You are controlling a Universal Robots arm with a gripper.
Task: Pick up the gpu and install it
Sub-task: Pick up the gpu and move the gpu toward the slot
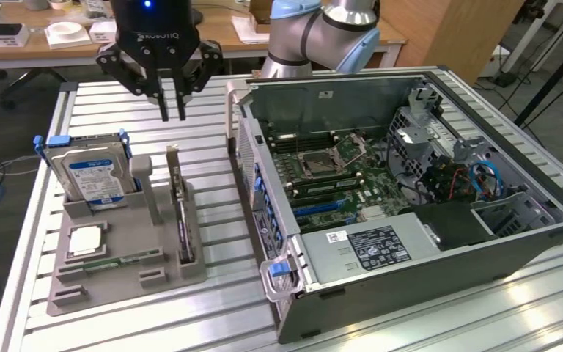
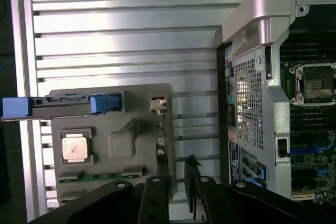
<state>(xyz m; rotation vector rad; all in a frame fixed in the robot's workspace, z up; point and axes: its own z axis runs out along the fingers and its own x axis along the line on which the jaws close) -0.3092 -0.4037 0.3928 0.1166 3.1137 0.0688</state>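
The gpu (image 1: 178, 213) stands on edge in a slot of the grey holder (image 1: 105, 280), a thin card with its silver bracket end toward the back. In the wrist view the gpu (image 2: 161, 137) is seen edge-on, running from its bracket down to my fingers (image 2: 191, 182). My gripper (image 1: 173, 116) hangs high above the holder's right side, over the gpu's line. The gripper (image 2: 177, 170) is open by a narrow gap and holds nothing.
In the holder (image 2: 126, 140) sit the silver hard drive (image 1: 91, 176) with blue label, a CPU (image 1: 84, 240) and a memory stick (image 1: 125, 258). The open PC case (image 1: 380, 88) lies at the exterior view's right, motherboard exposed, with blue slots (image 1: 316, 209).
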